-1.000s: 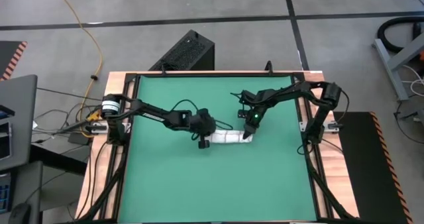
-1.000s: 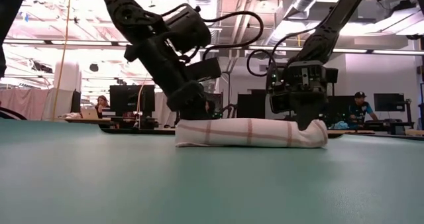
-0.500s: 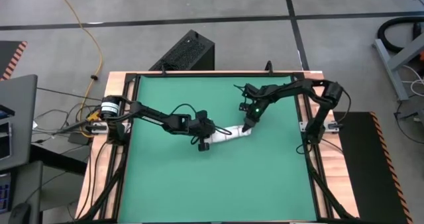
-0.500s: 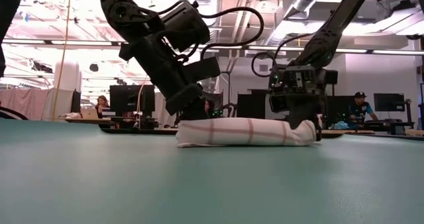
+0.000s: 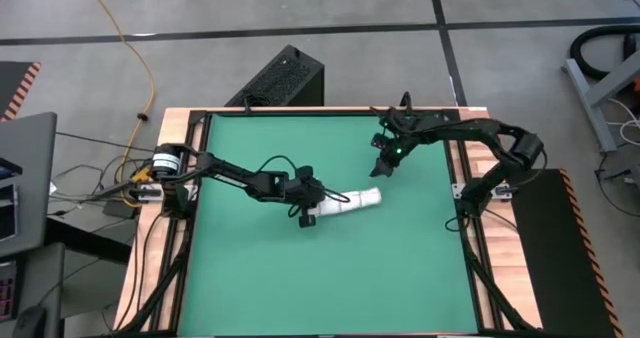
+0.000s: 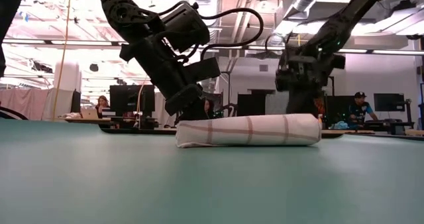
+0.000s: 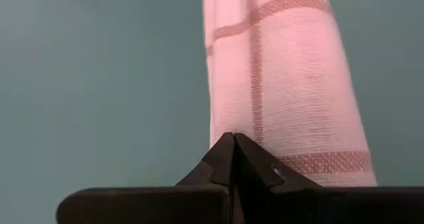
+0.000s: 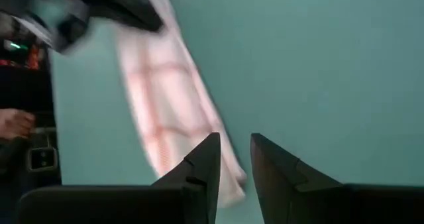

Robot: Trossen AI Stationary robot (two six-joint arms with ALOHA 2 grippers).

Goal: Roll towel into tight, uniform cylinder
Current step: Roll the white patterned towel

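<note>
The towel (image 5: 346, 202), white with thin red-brown lines, lies rolled into a short cylinder on the green mat (image 5: 260, 278) near its middle; in the low view the towel (image 6: 248, 130) rests on its long side. My left gripper (image 5: 309, 212) is shut at the roll's left end. My right gripper (image 5: 384, 165) hangs above the mat beyond the roll's right end, toward the far right, open with nothing between its fingers (image 8: 199, 164). In the low view my right gripper (image 6: 301, 85) is clear above the roll. My left gripper sets its shut fingertips (image 7: 233, 144) on the roll's left end (image 7: 265, 128), coming slanting down from the table's left, along the roll. Whether any cloth is nipped between the tips, I cannot tell. The roll lies flat on the mat.
A black frame (image 5: 200, 178) runs around the mat's edges. A black box (image 5: 285, 78) stands on the floor past the far edge. Bare mat stretches on the near side. Beyond the table, the low view shows people at desks (image 6: 361, 108).
My right gripper has come off the towel's right end and risen, going toward the table's far right corner. The roll's right end, pressed thin under that gripper before, now stands round, and it has swung a little toward the far edge; the left end has stayed put.
</note>
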